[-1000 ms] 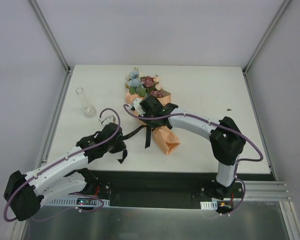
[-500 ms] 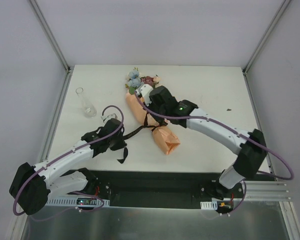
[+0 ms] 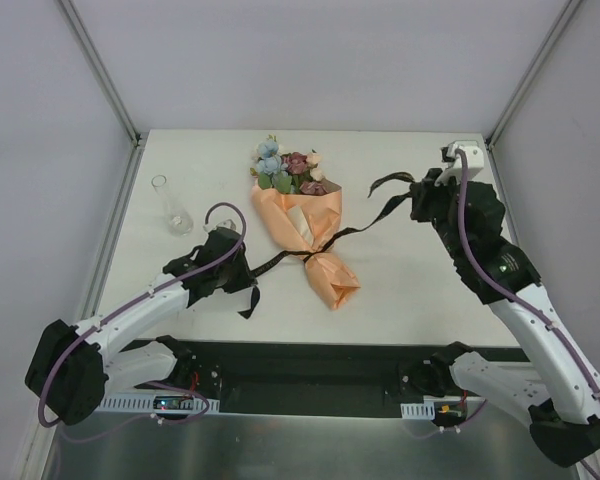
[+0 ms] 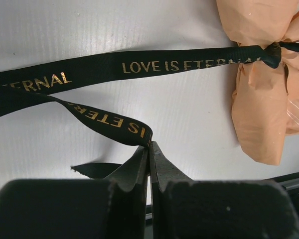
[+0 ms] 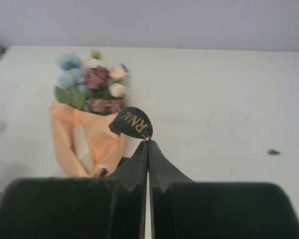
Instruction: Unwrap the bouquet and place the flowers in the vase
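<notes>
Pinching black ribbon [image 4: 164,64] ends, left pincer [image 4: 149,147] and right pincer [image 5: 148,143] both clenched; bouquet [image 3: 300,225] lying on desk [image 3: 410,280] between them.

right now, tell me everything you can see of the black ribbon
The ribbon is flat black woven tape printed in gold with LOVE IS ETERNAL. It is knotted round the pinched waist of the bouquet, and no bow loops show. One tail runs out to the left gripper, which is shut on a fold of it, with a loose end beyond. The other tail stretches to the right gripper, which is shut on its curled end.
</notes>
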